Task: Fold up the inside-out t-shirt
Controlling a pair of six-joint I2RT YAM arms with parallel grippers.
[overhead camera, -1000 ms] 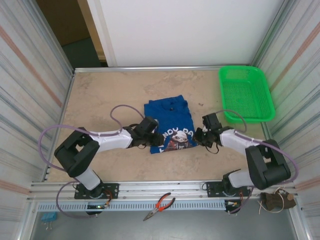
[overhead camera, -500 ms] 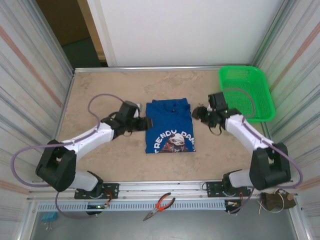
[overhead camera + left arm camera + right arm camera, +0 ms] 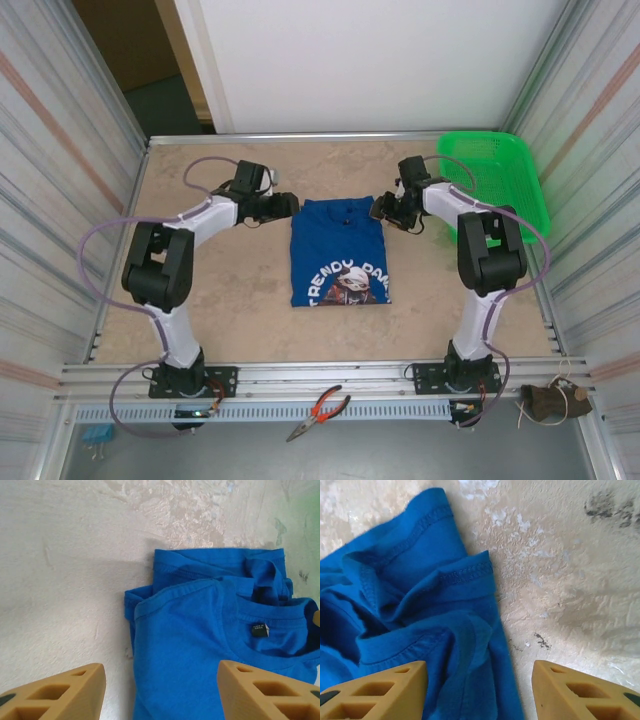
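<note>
t-shirt [image 3: 338, 250] folded, collar [image 3: 340, 209] far, lengthwise near-far

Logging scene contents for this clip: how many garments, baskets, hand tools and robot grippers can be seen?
Garments: 1, the blue t-shirt
Baskets: 1, the green basket
Hand tools: 1, the red-handled pliers
Grippers: 2, the left gripper and the right gripper
Total: 5

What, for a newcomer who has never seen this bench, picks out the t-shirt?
Start at the beige table: near its middle lies the t-shirt, folded into a flat royal-blue rectangle, printed picture up. The green basket at the far right corner is open mesh, not cloth.
</note>
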